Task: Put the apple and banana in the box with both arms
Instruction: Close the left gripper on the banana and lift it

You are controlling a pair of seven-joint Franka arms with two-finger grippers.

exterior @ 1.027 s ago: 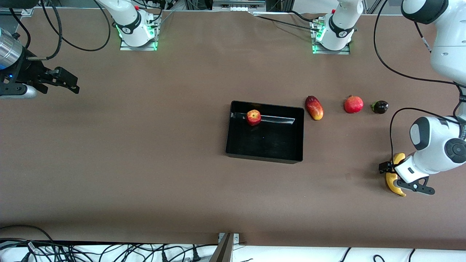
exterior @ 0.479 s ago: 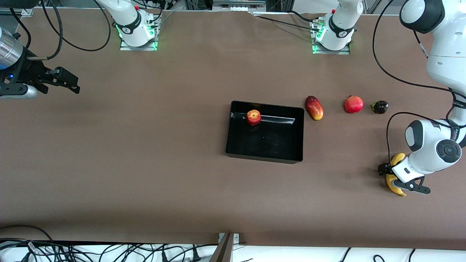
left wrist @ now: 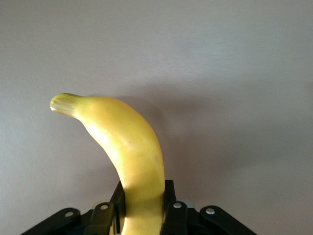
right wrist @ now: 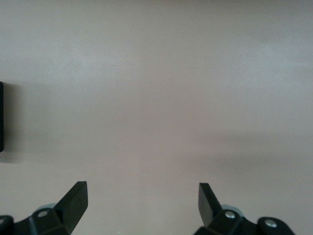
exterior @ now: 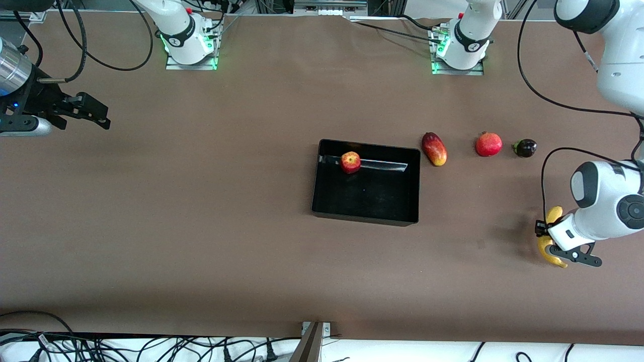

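The apple [exterior: 350, 162] lies in the black box [exterior: 372, 201], near the box's wall that is farthest from the front camera. My left gripper [exterior: 546, 234] is shut on the yellow banana [exterior: 554, 215] and holds it on the table at the left arm's end, with a shadow beneath. In the left wrist view the banana [left wrist: 132, 147] sticks out between the fingers [left wrist: 169, 198] of the left gripper [left wrist: 143, 198]. My right gripper [exterior: 85, 113] waits open and empty over the right arm's end of the table; it shows open in the right wrist view [right wrist: 143, 193].
A red-yellow mango [exterior: 434, 149], a red pomegranate [exterior: 488, 144] and a small dark purple fruit [exterior: 525, 148] lie in a row beside the box toward the left arm's end. A box edge [right wrist: 1, 117] shows in the right wrist view. Cables run along the table's near edge.
My left gripper has closed on the banana and shifted it slightly. The right arm and the apple have not moved.
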